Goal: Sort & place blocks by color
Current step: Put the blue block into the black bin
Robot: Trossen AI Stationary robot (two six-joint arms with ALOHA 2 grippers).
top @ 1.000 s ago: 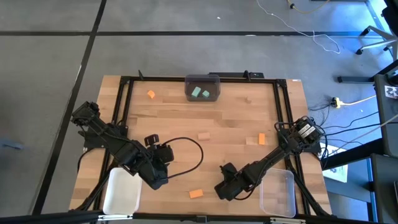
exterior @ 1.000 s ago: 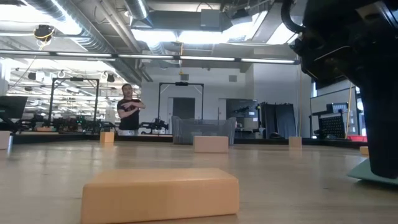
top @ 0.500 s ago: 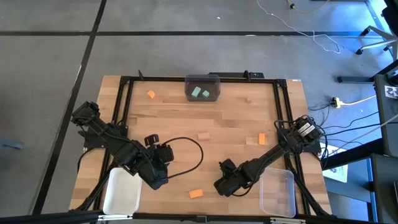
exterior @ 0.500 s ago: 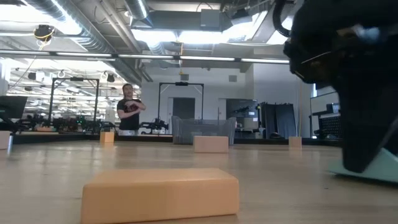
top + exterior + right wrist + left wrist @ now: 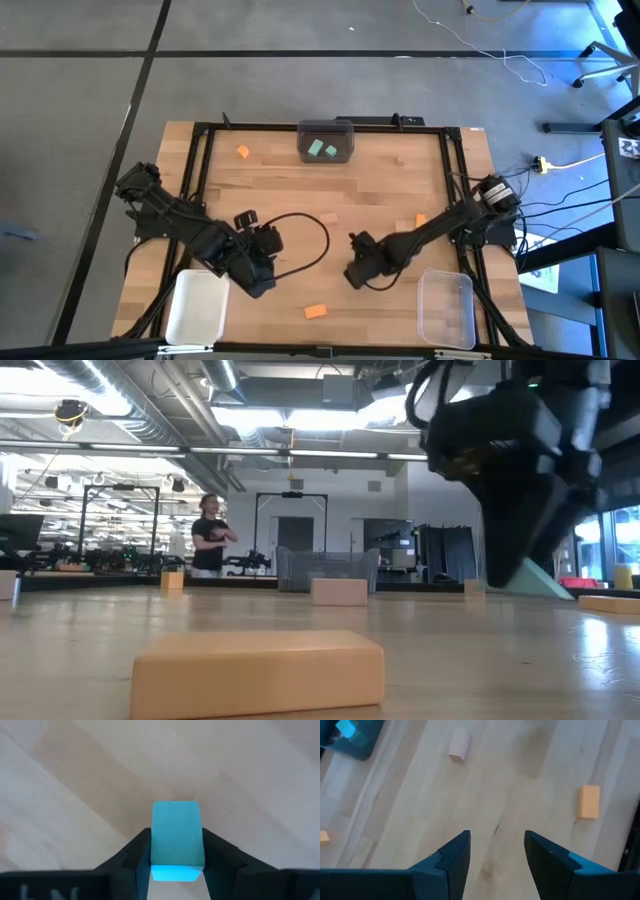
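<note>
My right gripper [image 5: 356,272] hangs over the table's near middle, shut on a teal block [image 5: 176,840]; the low view shows the block's corner [image 5: 543,581] below the fingers. My left gripper [image 5: 259,278] is held open above the near left of the table, nothing between its fingers [image 5: 495,855]. Two teal blocks [image 5: 320,149] lie in the dark bin [image 5: 326,130]. Lying flat on the table are an orange block [image 5: 315,312] near the front edge, a tan block [image 5: 459,744] in the middle, and orange blocks at the far left [image 5: 243,152] and at the right [image 5: 421,220]. My right gripper pinches the teal block by its two opposite sides [image 5: 156,851] between the two fingers. The fingers come from above, pointing steeply down. The block sticks out past the fingertips and hangs clear of the table.
A white bin [image 5: 195,308] stands at the near left corner and a clear bin [image 5: 446,308] at the near right. A black cable [image 5: 310,235] loops over the table by the left arm. A person [image 5: 209,546] stands far behind the table.
My right gripper has risen and gone toward the table's far edge, rolling a little, with the teal block. The block, which lay on the table a second ago, now hangs clear of it.
</note>
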